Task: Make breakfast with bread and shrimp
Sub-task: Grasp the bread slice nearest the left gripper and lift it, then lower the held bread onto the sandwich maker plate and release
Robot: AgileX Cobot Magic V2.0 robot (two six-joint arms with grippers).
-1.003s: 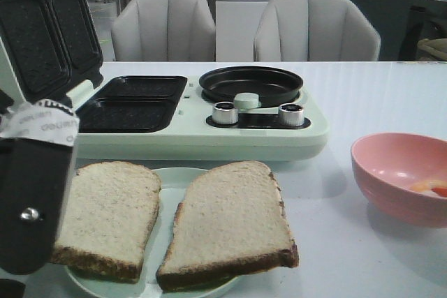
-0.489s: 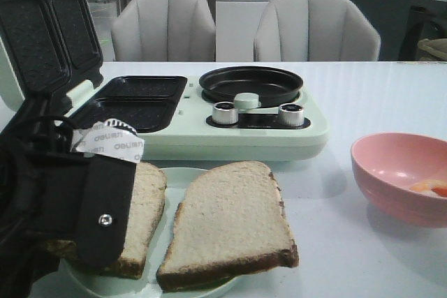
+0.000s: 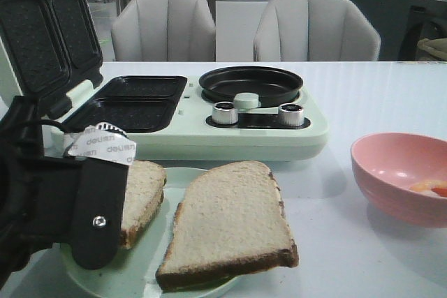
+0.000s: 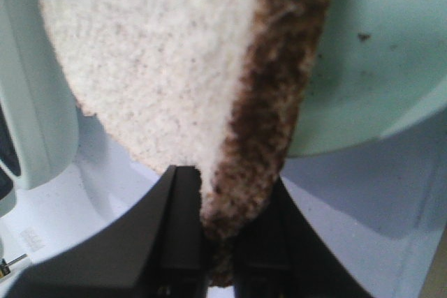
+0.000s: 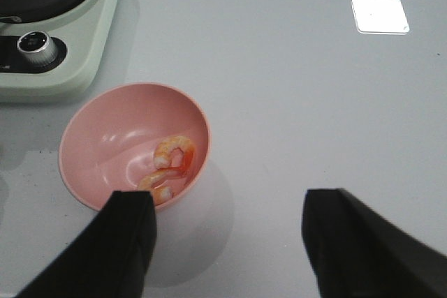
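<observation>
The left gripper [image 4: 220, 242] has its jaws clamped on the crust of one bread slice [image 4: 181, 82], tilted up off the plate [image 3: 140, 277]. The other slice [image 3: 230, 225] lies flat there. The right gripper [image 5: 223, 242] hangs wide open — shrimp [image 5: 174, 162] sit in the pink bowl [image 5: 91, 137] on the desk [image 5: 314, 88].
</observation>
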